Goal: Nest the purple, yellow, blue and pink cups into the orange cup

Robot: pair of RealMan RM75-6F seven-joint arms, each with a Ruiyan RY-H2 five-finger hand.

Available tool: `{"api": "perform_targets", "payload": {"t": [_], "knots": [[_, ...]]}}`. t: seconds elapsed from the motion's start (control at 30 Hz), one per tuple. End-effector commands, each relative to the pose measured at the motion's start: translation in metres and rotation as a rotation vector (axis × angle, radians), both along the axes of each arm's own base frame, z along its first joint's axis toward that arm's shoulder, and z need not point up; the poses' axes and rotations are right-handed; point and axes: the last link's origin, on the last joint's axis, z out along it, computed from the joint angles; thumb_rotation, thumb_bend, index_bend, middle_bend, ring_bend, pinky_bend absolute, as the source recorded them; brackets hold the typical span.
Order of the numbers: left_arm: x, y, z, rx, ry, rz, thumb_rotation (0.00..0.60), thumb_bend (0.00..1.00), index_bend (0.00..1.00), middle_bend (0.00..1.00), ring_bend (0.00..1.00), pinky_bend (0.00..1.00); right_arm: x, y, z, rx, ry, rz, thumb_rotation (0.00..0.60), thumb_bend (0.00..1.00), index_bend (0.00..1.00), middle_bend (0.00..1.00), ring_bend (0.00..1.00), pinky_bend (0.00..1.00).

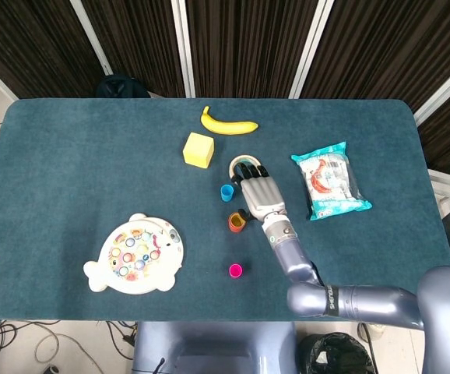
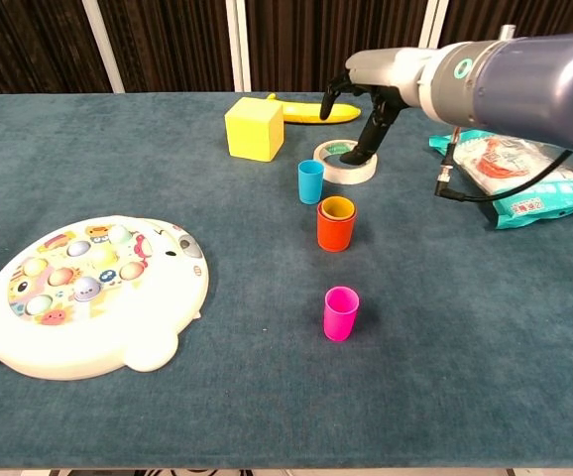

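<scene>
The orange cup (image 1: 236,222) (image 2: 336,227) stands upright mid-table with the yellow cup (image 2: 337,207) nested inside it, only its rim showing. No purple cup shows in either view. Just behind and left of the orange cup stands the blue cup (image 1: 226,192) (image 2: 310,181). The pink cup (image 1: 236,270) (image 2: 341,313) stands alone nearer the front edge. My right hand (image 1: 258,191) (image 2: 366,104) hovers empty, fingers side by side and pointing mostly forward, above the tape roll and behind the orange cup. My left hand shows in neither view.
A white tape roll (image 2: 345,162) lies under the right hand. Behind it are a yellow cube (image 1: 198,149) and a banana (image 1: 229,123). A snack bag (image 1: 330,181) lies to the right. A white fish-shaped toy board (image 1: 135,253) sits front left.
</scene>
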Motion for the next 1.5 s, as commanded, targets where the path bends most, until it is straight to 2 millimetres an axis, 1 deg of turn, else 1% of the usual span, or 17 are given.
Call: {"api": "perform_targets", "payload": {"t": [0.03,0.27,0.73,0.87,1.03,1.5], "knots": [[0.0,0.0,0.0,0.002,-0.003,0.002,0.6,0.3,0.04,0.05,0.0,0.0,0.008,-0.01,-0.012,0.004,0.0,-0.017,0.6,0.4,0.25,0.0,0.08,0.09],[0.0,-0.001,0.001,0.003,-0.003,0.003,0.6,0.3,0.04,0.05,0.0,0.0,0.009,-0.021,-0.031,0.008,-0.002,-0.055,0.6,0.4,0.25,0.0,0.08,0.09],[0.0,-0.001,0.001,0.001,0.006,0.001,0.6,0.3,0.04,0.05,0.0,0.0,0.007,-0.029,-0.062,0.03,0.015,-0.076,0.6,0.4,0.27,0.0,0.08,0.09],[-0.001,0.0,0.001,0.0,0.007,0.003,0.6,0.3,0.04,0.05,0.0,0.0,0.006,-0.032,-0.066,0.024,0.013,-0.082,0.6,0.4,0.31,0.0,0.08,0.09],[-0.001,0.0,0.0,-0.002,0.008,0.005,0.6,0.3,0.04,0.05,0.0,0.0,0.007,-0.037,-0.065,0.003,-0.006,-0.089,0.6,0.4,0.34,0.0,0.08,0.1],[-0.001,-0.001,0.0,-0.002,0.007,0.005,0.6,0.3,0.04,0.05,0.0,0.0,0.002,-0.043,-0.07,-0.01,-0.014,-0.106,0.6,0.4,0.37,0.0,0.08,0.1]]}}
